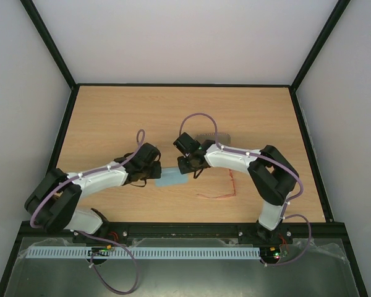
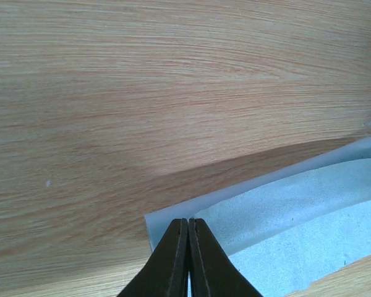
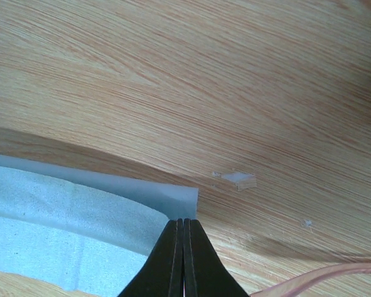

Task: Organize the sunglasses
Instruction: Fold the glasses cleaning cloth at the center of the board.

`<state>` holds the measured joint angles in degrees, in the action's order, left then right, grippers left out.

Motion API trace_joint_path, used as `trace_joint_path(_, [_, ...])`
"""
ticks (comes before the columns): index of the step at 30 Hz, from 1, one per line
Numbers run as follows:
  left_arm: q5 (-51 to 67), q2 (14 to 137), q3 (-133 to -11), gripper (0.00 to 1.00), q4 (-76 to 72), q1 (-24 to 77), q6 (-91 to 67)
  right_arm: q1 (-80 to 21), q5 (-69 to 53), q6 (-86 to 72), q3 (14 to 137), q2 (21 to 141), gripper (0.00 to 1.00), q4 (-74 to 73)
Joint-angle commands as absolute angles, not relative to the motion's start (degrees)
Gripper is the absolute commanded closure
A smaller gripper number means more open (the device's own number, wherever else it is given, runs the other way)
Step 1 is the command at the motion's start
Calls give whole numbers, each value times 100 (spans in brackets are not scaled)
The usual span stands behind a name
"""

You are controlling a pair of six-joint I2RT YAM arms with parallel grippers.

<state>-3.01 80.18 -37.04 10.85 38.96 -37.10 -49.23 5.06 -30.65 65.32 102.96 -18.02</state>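
Sunglasses [image 1: 217,197] lie toward the desk's [image 1: 111,111] near edge, right of centre, in the top view, with the light blue cloth [image 1: 171,178] just left of them. The left wrist view shows the left gripper [image 2: 188,224] clenched on one cloth corner. The right wrist view shows the right gripper [image 3: 183,224] pinching the opposite corner, with a sunglasses arm at the lower right.

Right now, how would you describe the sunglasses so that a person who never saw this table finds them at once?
On the wooden table, look at the near right part, beside the white forearm of the right arm. The sunglasses lie there, to the right of the light blue cloth. They are the only thin, reddish-orange wire shape with long slender arms; the cloth is a pale sheet.
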Motion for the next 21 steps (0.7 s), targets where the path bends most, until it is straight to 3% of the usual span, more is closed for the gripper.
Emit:
trace_joint_path(1, [-343,7912,-3613,98,1017,3971,-3820,-4972,605,-3129,6433,10112,99,-1942])
trace_joint_path(21, [-381,7863,-3474,98,1010,4064,-3909,-5148,658,-3207,6324,10127,99,-1887])
